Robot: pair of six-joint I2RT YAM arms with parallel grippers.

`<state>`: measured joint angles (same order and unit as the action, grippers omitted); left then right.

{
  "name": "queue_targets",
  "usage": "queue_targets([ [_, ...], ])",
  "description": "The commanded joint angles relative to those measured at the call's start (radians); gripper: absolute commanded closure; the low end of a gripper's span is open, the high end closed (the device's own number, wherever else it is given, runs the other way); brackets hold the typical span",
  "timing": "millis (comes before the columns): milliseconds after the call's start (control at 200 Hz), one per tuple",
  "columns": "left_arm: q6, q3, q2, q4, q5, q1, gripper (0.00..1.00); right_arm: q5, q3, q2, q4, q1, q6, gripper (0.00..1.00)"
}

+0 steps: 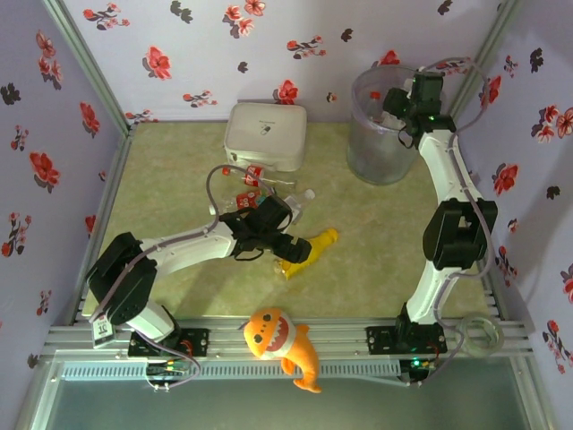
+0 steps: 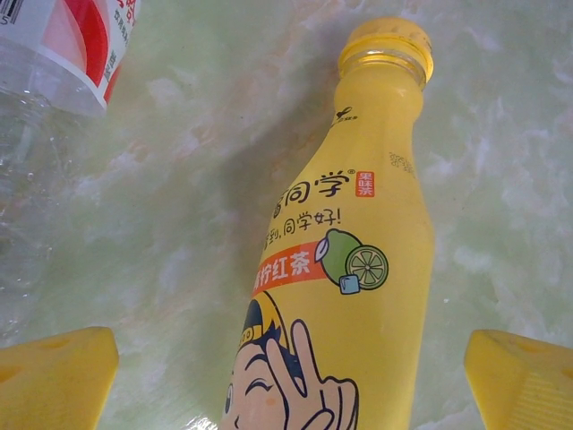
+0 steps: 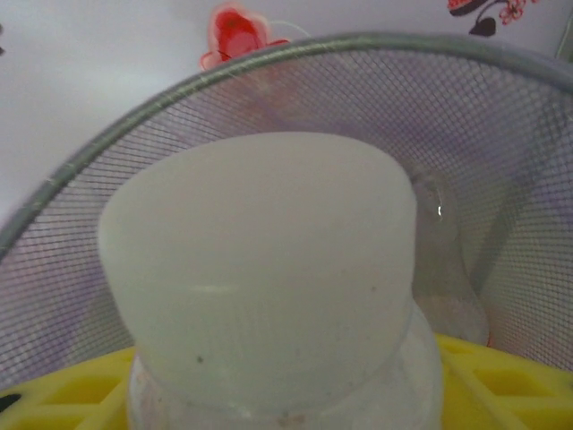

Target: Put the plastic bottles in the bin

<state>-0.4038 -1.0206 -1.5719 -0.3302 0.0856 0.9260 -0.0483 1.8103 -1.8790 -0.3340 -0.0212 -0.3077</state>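
Left gripper (image 2: 288, 381) low over the green table (image 1: 179, 179) at mid-field, jaws spread wide, gripping nothing; its 2 yellow fingertips (image 2: 55, 376) stand either side of the yellow bottle (image 2: 358, 269) with clear gaps. That bottle lies flat, cap pointing away from the wrist. Clear bottles (image 1: 255, 184) with red labels lie in a loose cluster just behind the left arm, near the white box (image 1: 264, 134). Right gripper (image 1: 395, 107) is up over the bin (image 1: 367, 161) at the far right corner, jaws part-closed on a white-capped bottle (image 3: 260, 269), cap toward the wrist camera, bin rim curving behind it. Orange plush shark (image 1: 282, 345) on the near rail between the 2 bases
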Motion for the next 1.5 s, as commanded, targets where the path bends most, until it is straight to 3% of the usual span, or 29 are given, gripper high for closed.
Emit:
queue_targets([
  [0, 0.026, -0.020, -0.013, -0.016, -0.016, 0.007, 0.00, -0.007, 0.013, -0.027, -0.033, 0.009, -0.031, 0.51],
  [230, 0.023, -0.016, -0.016, -0.014, -0.017, 0.007, 0.00, -0.030, 0.044, -0.059, -0.065, 0.015, -0.031, 0.23],
  [335, 0.021, -0.013, -0.016, -0.014, -0.020, 0.009, 0.00, -0.042, 0.071, -0.065, -0.087, 0.016, -0.027, 0.15],
  [580, 0.020, 0.000, -0.014, -0.011, -0.023, 0.010, 0.00, -0.072, 0.128, -0.028, -0.135, 0.017, 0.009, 0.05],
  [745, 0.025, -0.005, -0.031, -0.012, -0.027, 0.011, 0.00, -0.083, 0.174, 0.002, -0.176, 0.016, 0.043, 0.04],
  [910, 0.035, -0.021, -0.064, -0.030, -0.038, 0.024, 0.00, -0.071, 0.181, 0.030, -0.195, 0.015, 0.051, 0.12],
  [1035, 0.046, -0.043, -0.090, -0.050, -0.047, 0.034, 0.00, -0.052, 0.191, 0.012, -0.203, 0.015, 0.051, 0.33],
  [1125, 0.049, -0.052, -0.097, -0.057, -0.053, 0.040, 0.00, -0.037, 0.229, -0.027, -0.220, 0.014, 0.052, 0.43],
  [1340, 0.042, -0.045, -0.091, -0.057, -0.066, 0.042, 0.00, -0.050, 0.382, -0.184, -0.310, 0.015, 0.066, 0.52],
  [1495, 0.043, -0.042, -0.092, -0.058, -0.070, 0.043, 0.00, -0.060, 0.318, -0.208, -0.290, 0.015, 0.064, 0.58],
])
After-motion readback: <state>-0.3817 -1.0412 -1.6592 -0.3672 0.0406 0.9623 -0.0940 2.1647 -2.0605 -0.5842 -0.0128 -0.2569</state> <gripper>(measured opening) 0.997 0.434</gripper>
